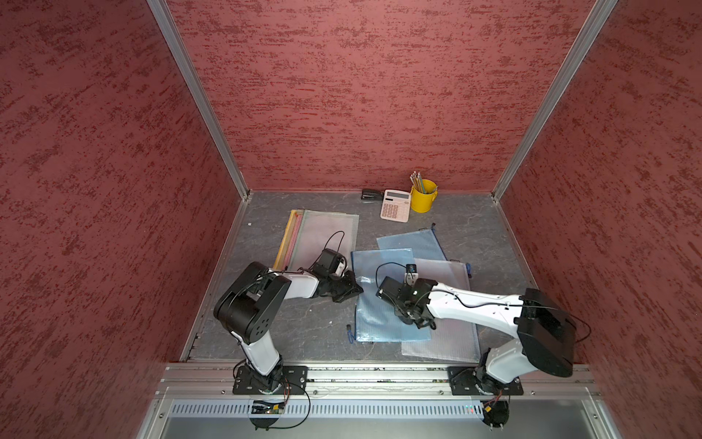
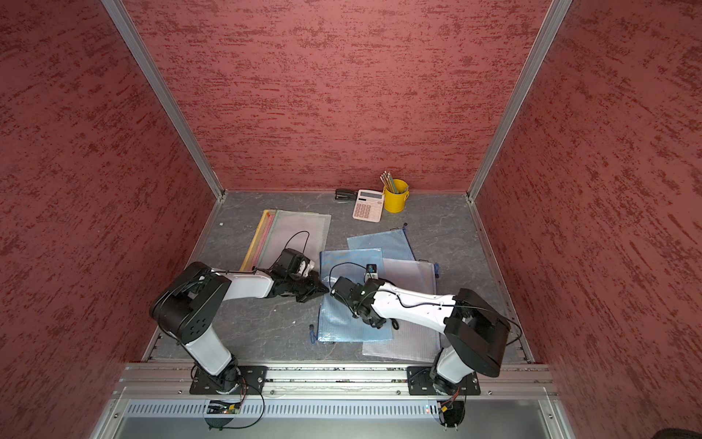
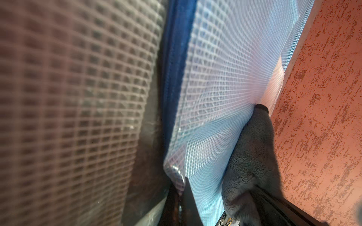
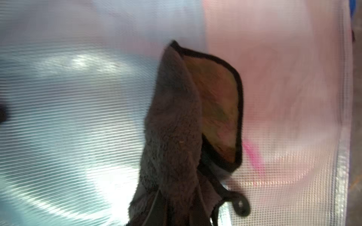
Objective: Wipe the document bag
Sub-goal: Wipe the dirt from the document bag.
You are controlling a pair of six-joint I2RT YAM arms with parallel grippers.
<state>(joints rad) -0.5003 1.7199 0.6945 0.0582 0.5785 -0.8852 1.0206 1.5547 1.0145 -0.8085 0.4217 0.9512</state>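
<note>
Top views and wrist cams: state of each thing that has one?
Front blue bag: lying on clear bag, edge pinched.
Left tool: shut on front blue bag.
Right tool: shut on cloth.
Cloth: bunched, pressed on front blue bag.
Clear bag: flat, partly covered.
Rear blue bag: flat, partly covered.
Side stack: flat, fanned.
Cup: upright, holds pencils.
Stapler: closed.
Calculator: face up.

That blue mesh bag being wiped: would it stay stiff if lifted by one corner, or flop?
Probably floppy: the blue document bag bows and creases where the left pincer pinches its edge. Likely light, since it looks thin and see-through. Its glossy sheen suggests the cloth slides easily.
</note>
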